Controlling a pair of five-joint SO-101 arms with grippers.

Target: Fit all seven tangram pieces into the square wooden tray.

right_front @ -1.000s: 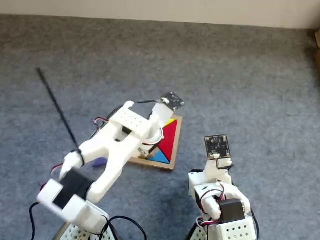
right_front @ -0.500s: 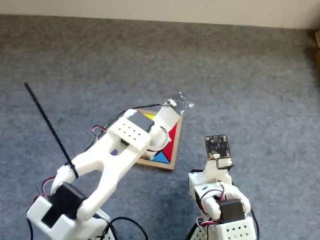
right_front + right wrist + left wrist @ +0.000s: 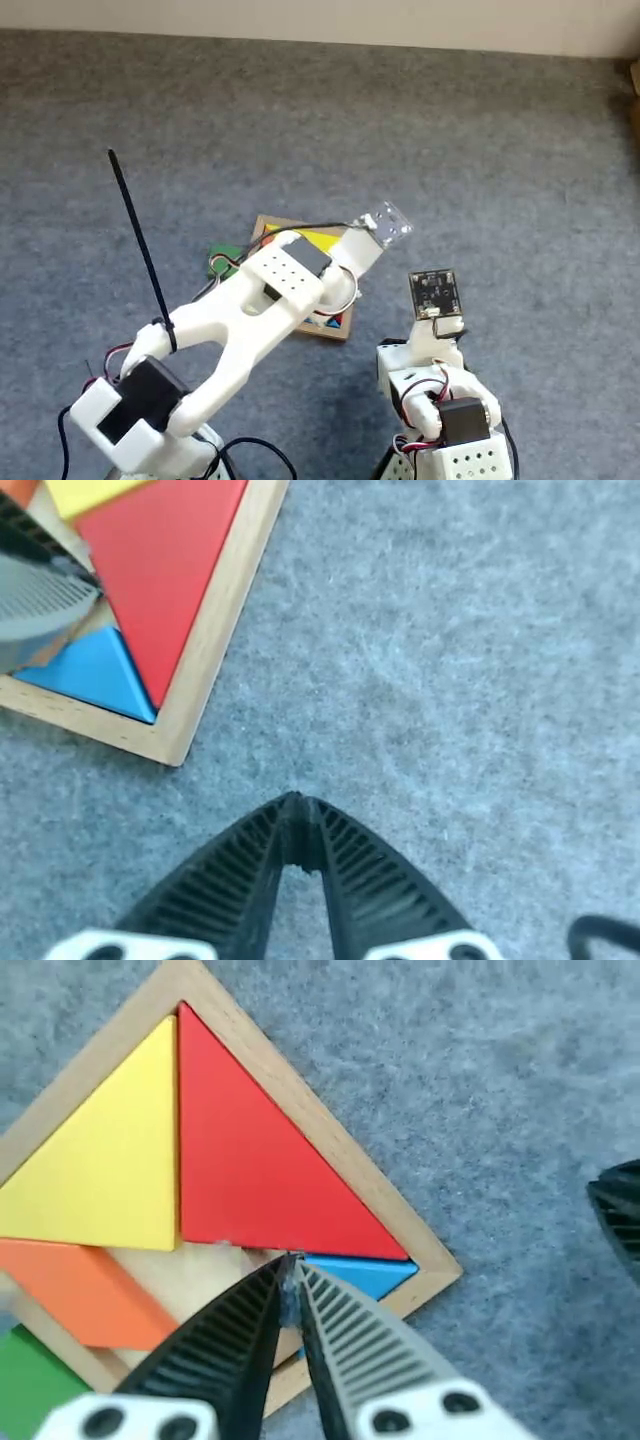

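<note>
The square wooden tray (image 3: 300,1110) lies on grey carpet. It holds a yellow triangle (image 3: 110,1170), a red triangle (image 3: 250,1170), an orange piece (image 3: 80,1290) and a blue triangle (image 3: 360,1272). A patch of bare wood (image 3: 200,1275) shows between them. A green piece (image 3: 25,1380) lies outside the tray's edge, seen from above as the green piece (image 3: 222,262). My left gripper (image 3: 291,1265) is shut and empty, tips over the tray where red, blue and bare wood meet. My right gripper (image 3: 293,805) is shut and empty over carpet, a short way off the tray (image 3: 218,610) corner.
The left arm (image 3: 250,310) stretches across most of the tray (image 3: 330,331) in the high view. A thin black rod (image 3: 140,240) sticks up from it. The right arm (image 3: 437,360) sits folded near the front. Open carpet lies all around.
The left arm has swung rightward and further over the tray, now covering most of it. The green piece has come into sight left of the tray. The right arm has kept still.
</note>
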